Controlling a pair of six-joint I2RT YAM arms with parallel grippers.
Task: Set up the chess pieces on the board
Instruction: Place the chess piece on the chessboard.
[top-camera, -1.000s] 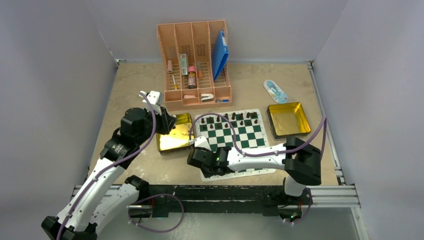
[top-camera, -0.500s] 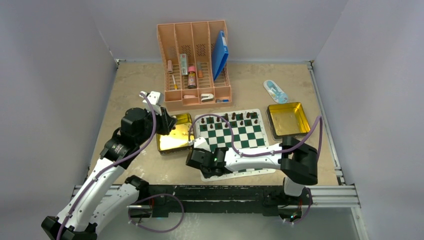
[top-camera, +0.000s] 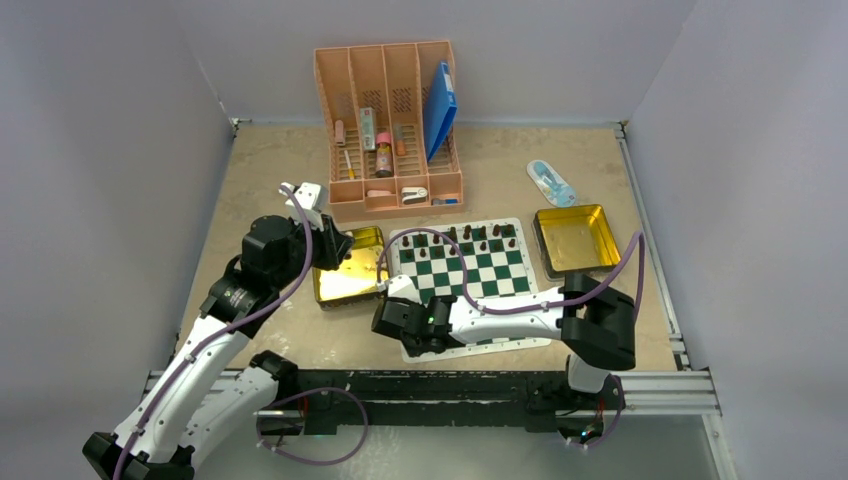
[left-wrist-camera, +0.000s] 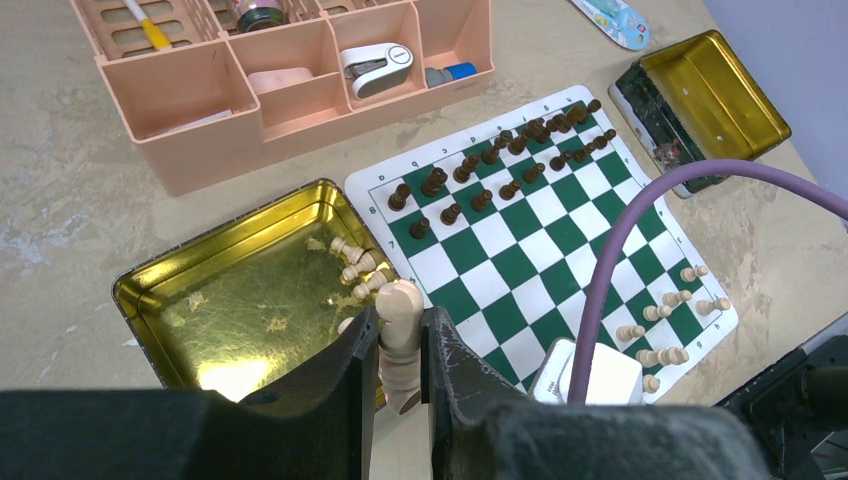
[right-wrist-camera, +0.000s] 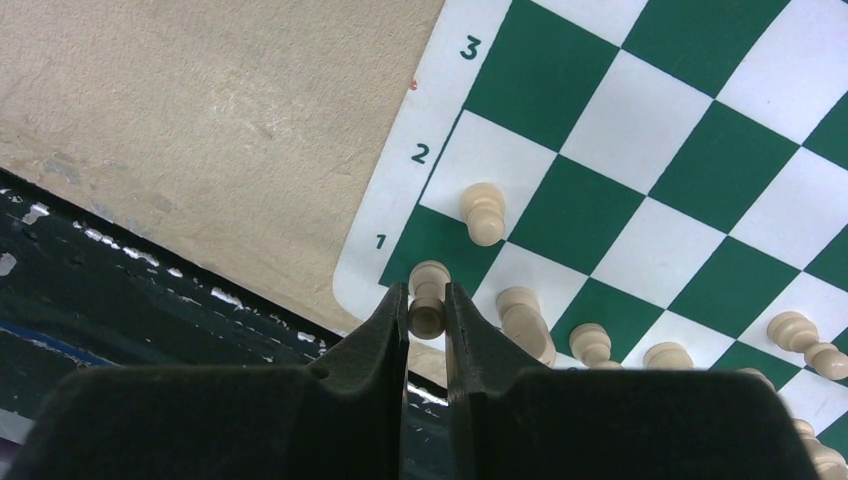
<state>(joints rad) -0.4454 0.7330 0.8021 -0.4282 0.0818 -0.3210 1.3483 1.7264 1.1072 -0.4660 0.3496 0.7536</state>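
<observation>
The green-and-white board (top-camera: 460, 275) lies mid-table. Dark chess pieces (top-camera: 460, 237) fill its two far rows, and pale chess pieces (left-wrist-camera: 680, 300) stand along its near rows. My left gripper (left-wrist-camera: 400, 325) is shut on a pale chess piece (left-wrist-camera: 400, 310), held above the right edge of the left gold tin (left-wrist-camera: 240, 290). Several pale pieces (left-wrist-camera: 355, 265) still lie in that tin. At the board's near left corner, my right gripper (right-wrist-camera: 427, 300) is shut on a pale chess piece (right-wrist-camera: 428, 275) standing on the corner square of row 1. Other pale pieces (right-wrist-camera: 520, 315) stand beside it.
A pink organiser (top-camera: 390, 130) with pens, bottles and a blue folder stands at the back. A second gold tin (top-camera: 577, 238) sits right of the board, with a blue packet (top-camera: 550, 182) behind it. The right arm's purple cable (left-wrist-camera: 610, 260) arcs over the board.
The right gripper has stayed over the board's near left corner. The left arm has stayed still with its piece.
</observation>
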